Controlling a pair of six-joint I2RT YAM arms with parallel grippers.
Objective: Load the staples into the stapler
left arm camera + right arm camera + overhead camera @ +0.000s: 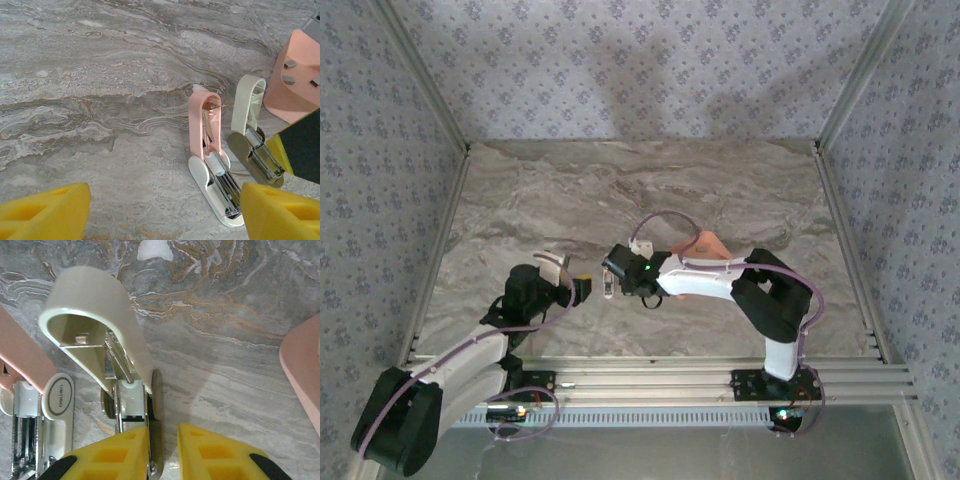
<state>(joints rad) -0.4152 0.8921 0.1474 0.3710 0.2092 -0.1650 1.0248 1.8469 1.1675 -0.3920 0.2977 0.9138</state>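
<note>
On the pink tray (296,102) I count three staples (290,64), so I judge the loading hasn't started. Two staplers lie open on the worktop (100,100), a pink stapler (205,125) and a cream stapler (248,100). My right end effector (162,450) is beside the cream stapler's base. My left end effector (162,200) gapes wide and holds nothing.
</note>
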